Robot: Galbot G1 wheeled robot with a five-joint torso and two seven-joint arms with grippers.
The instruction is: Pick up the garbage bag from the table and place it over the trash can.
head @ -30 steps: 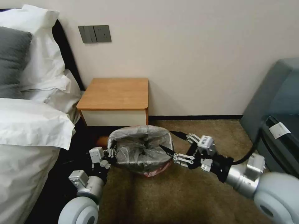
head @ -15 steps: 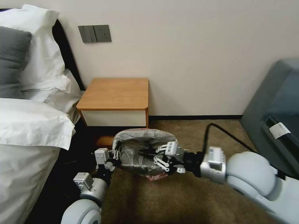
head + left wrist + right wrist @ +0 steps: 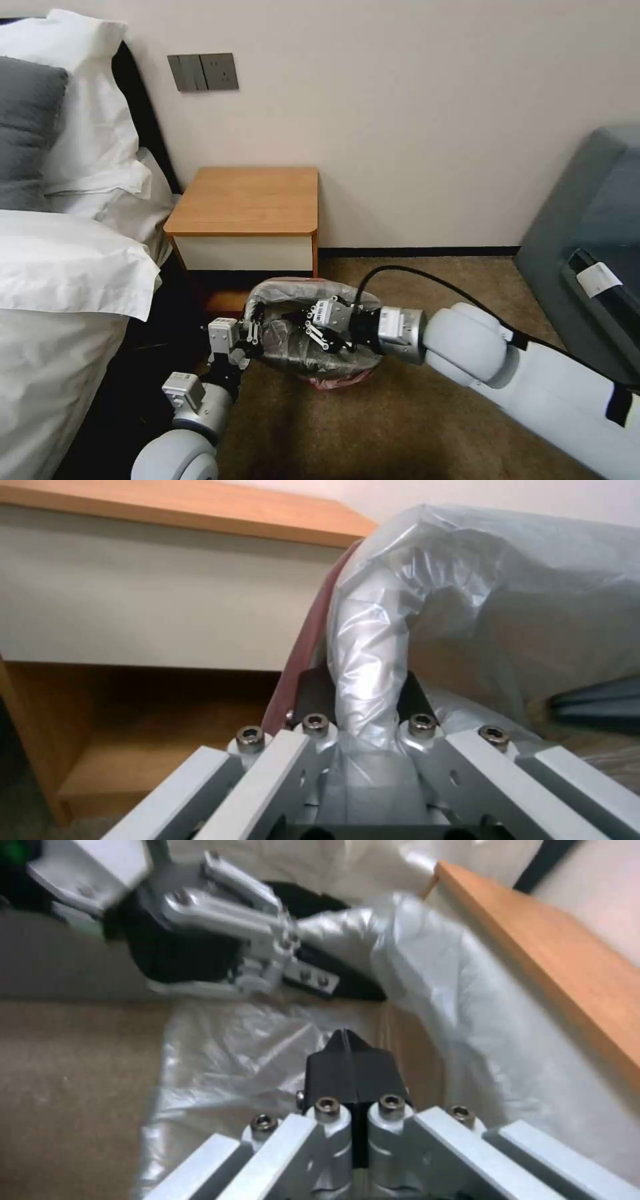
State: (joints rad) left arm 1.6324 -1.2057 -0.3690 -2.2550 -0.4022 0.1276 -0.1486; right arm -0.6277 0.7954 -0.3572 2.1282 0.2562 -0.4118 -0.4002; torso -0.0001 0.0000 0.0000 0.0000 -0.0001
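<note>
Two grippers are on the job, and I'd put the task most of the way through. The table (image 3: 248, 200), at twelve o'clock from the bin in my head view, has a bare top; the garbage bag (image 3: 293, 293) is already draped over the trash can (image 3: 337, 379) on the carpet (image 3: 413, 427) just in front of it.

My left gripper (image 3: 363, 715), at nine o'clock on the bin, is clamped on a gathered fold of the bag at the rim, with the film bunched between its dark fingertips (image 3: 312, 687). My right gripper (image 3: 350, 1052) reaches in from three o'clock over the bin mouth; its black tips are pressed together, and I see no film caught between them.

What remains, as I judge it, is seating the rim. The bag billows in a dome above the opening at twelve o'clock, and a pinkish-red strip shows low at six o'clock on the bin, so I doubt the edge is evenly folded over all round.

The plastic is thin, translucent grey and heavily crinkled, catching highlights along every crease; I'd expect it to slip and spring back easily. The bin itself is almost wholly wrapped. The table's orange-brown wood top is flat with rounded corners above a white drawer front.
</note>
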